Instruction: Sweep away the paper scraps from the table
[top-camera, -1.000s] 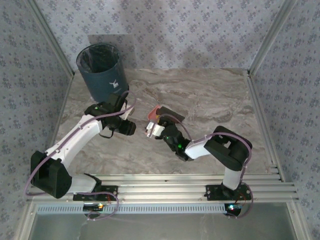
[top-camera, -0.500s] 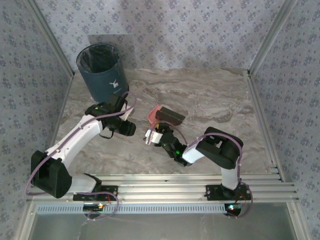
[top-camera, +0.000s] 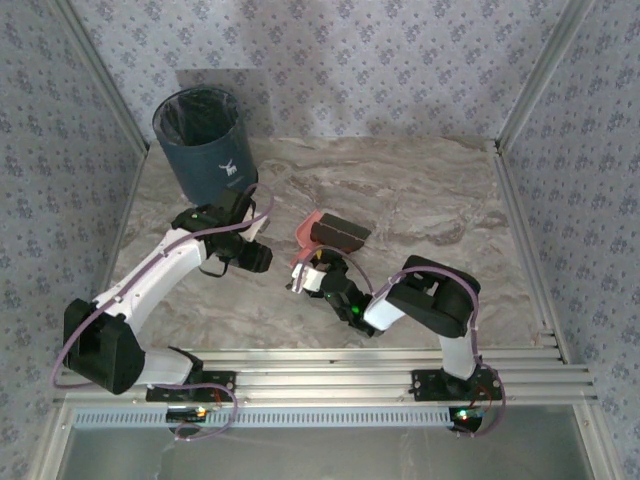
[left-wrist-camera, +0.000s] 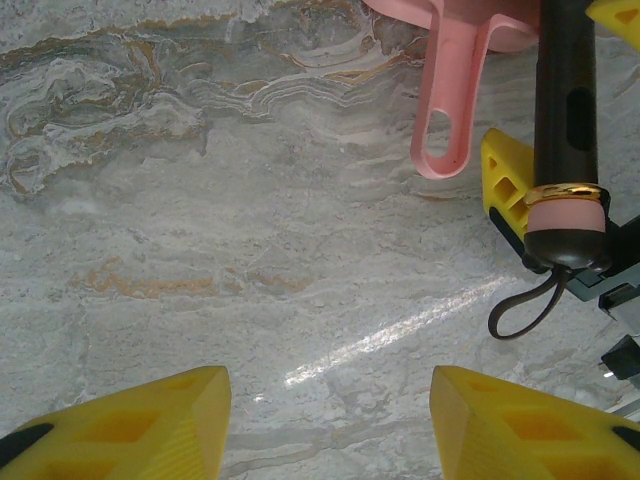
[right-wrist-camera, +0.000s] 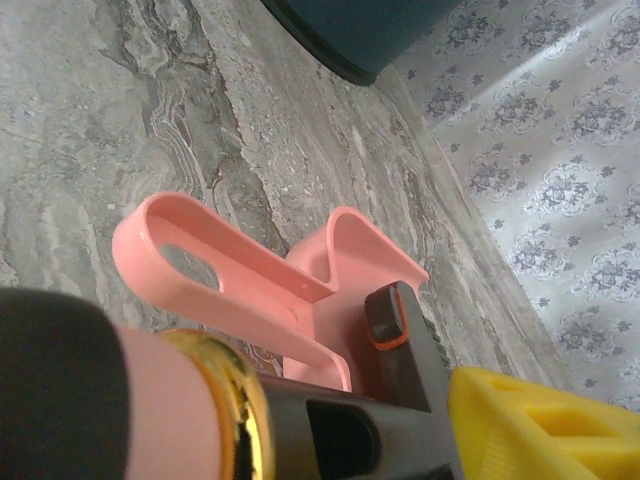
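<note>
White arms with black joints, purple cables, yellow claw fingers

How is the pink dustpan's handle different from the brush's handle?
The dustpan handle is pink all over, but the brush handle is mostly black, with a gold ring and a pink tip. The dustpan handle ends in an oval hole, while the brush handle ends in a dark cord loop. What they share: they run side by side, and their ends point the same way.

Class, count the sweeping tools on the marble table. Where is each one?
2. The pink plastic dustpan lies mid-table; the black brush with a pink-tipped handle lies alongside its handle. The arms could hide others.
</note>
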